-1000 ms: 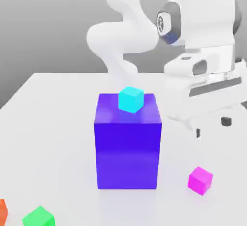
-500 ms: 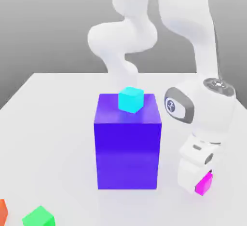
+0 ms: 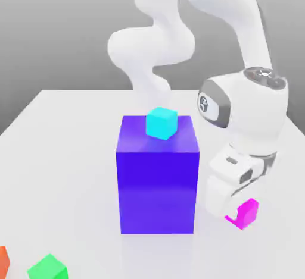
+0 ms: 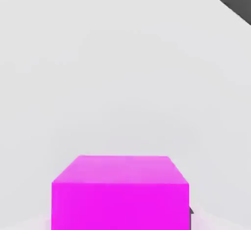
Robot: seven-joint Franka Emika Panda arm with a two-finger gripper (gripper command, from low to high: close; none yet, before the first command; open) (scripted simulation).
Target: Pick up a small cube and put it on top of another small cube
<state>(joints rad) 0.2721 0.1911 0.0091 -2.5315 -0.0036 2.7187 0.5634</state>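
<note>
Magenta cube point(image 3: 247, 213): one, small, glossy, plain flat faces, sharp edges; low beside the big block, on the exterior view's right, partly hidden by the robot's hand; close up in the hand view point(image 4: 120, 193) with a plain top and front face.
Gripper point(image 3: 237, 215): white, smooth, rounded casing; fingers drawn together and clamped on the magenta cube.
Green cube point(image 3: 47, 267): one, small, plain faces, same size as the magenta one; on the table near the front edge, well apart from the gripper.
Big block point(image 3: 157, 174): one, blue-violet, tall, glossy, square-edged.
Cyan cube point(image 3: 161, 122): one, small, on top of the big block.
Orange-red cube point(image 3: 3, 261): one, cut off by the picture's edge, near the green cube.
Table point(image 3: 59, 171): white, smooth, matte.
Small cubes: four.
</note>
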